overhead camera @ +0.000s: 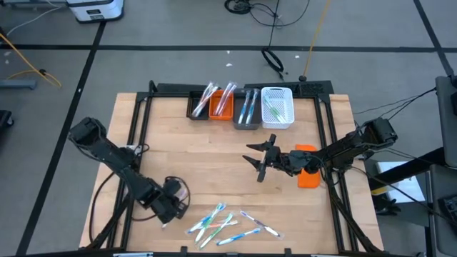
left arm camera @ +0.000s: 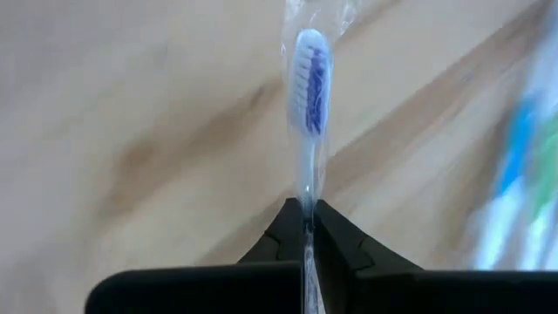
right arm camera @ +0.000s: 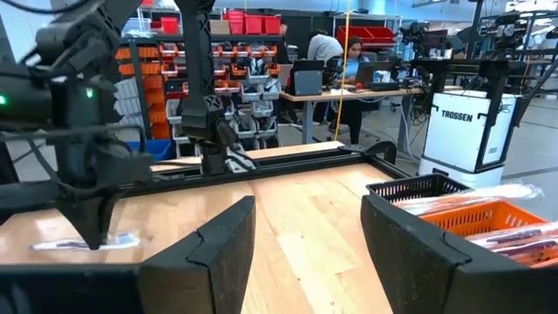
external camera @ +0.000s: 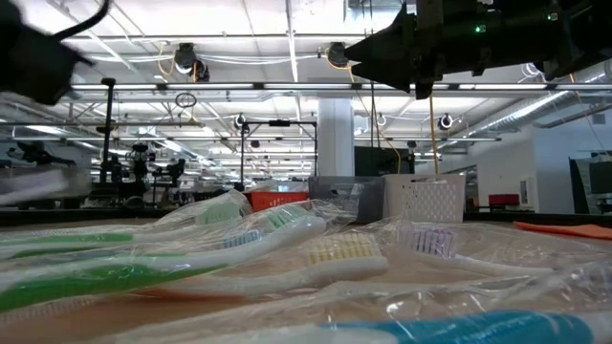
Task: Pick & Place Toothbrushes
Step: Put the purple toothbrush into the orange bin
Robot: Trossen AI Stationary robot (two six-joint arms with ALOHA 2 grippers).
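Pinching a wrapped blue-bristled toothbrush by its handle, the left gripper sits near the table's front edge, just beside the loose toothbrushes. Farther in, the right gripper hangs over mid-table, fingers spread and empty, with an orange block under its arm. Along the back edge stand the bins, already holding toothbrushes.
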